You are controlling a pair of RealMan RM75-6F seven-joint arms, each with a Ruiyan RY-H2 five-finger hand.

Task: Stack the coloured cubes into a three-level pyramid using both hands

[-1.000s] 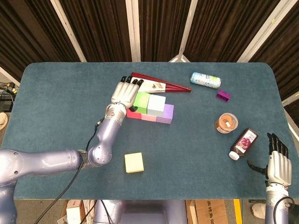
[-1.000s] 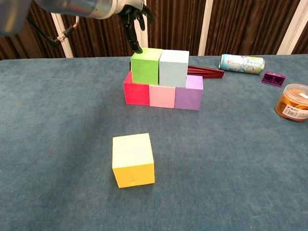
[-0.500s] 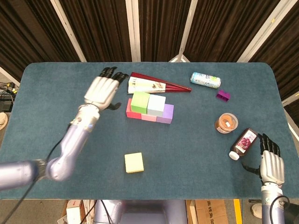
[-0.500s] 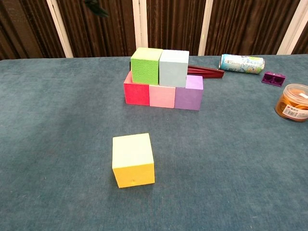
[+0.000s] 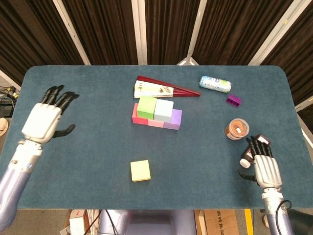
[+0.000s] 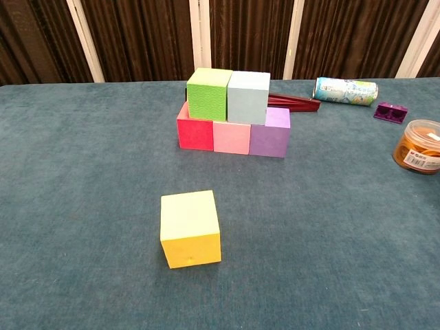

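A red cube (image 6: 194, 133), a pink cube (image 6: 231, 137) and a purple cube (image 6: 270, 133) form a row mid-table. On top sit a green cube (image 6: 210, 93) and a pale blue cube (image 6: 248, 96). The same stack shows in the head view, green cube (image 5: 147, 107) leftmost on top. A yellow cube (image 6: 190, 227) lies alone nearer the front edge, also the yellow cube (image 5: 140, 171) in the head view. My left hand (image 5: 45, 119) hovers far left, fingers spread, holding nothing. My right hand (image 5: 263, 165) is at the front right, fingers spread, beside a brown bottle (image 5: 255, 147).
A folded red fan (image 5: 161, 89) lies behind the stack. A can (image 5: 215, 83) on its side, a small purple piece (image 5: 233, 100) and an orange-filled jar (image 5: 237, 129) sit on the right. The teal table (image 5: 88, 147) spans the whole view.
My left hand pulled away from the green cube and swung far to the left. My right hand moved inward and forward, toward the brown bottle. The cubes stayed put.
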